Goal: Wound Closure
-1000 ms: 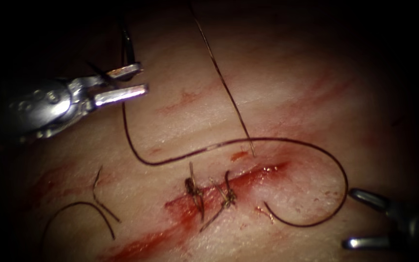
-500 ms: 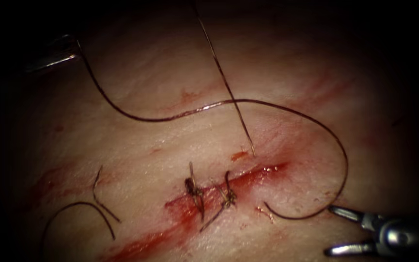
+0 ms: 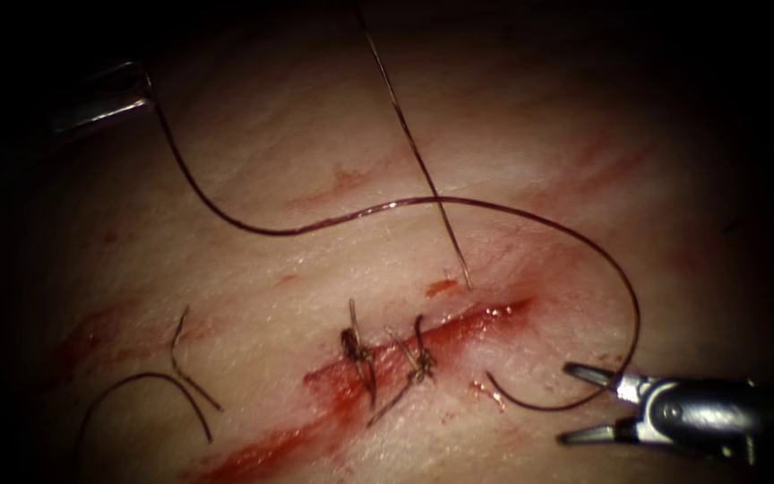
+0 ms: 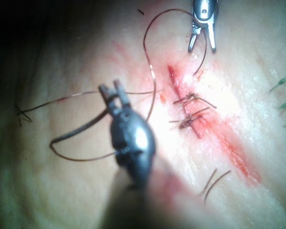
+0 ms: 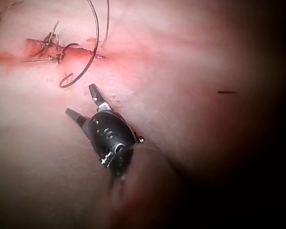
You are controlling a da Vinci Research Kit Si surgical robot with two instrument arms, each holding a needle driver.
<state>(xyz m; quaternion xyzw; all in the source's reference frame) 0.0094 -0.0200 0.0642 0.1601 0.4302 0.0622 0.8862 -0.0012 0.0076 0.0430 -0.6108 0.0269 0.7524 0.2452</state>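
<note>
My left tool (image 3: 136, 92) is at the far upper left, well left of the cut (image 3: 459, 327). In the left wrist view its jaws (image 4: 111, 88) are shut on the curved needle (image 4: 78, 128), which is out of the tissue. The thread (image 3: 270, 231) sweeps from there in a wide loop (image 3: 633, 314) and ends at the tissue right of the cut (image 3: 492, 378). A second straight strand (image 3: 414, 152) meets the tissue just above the cut. My right tool (image 3: 568, 403) (image 5: 81, 101) is open beside the loop, right of the cut, holding nothing.
Two knotted stitches (image 3: 356, 345) (image 3: 418, 358) cross the cut, with red fluid (image 3: 315, 394) pooled along it. Cut ends of thread (image 3: 181, 363) (image 3: 145, 381) lie on the tissue at the lower left. In the left wrist view the right tool (image 4: 201, 47) hangs over the cut's end.
My left tool has drawn back up and to the left, pulling the thread's curve after it. The right tool has come leftward up to the loop, jaws still open.
</note>
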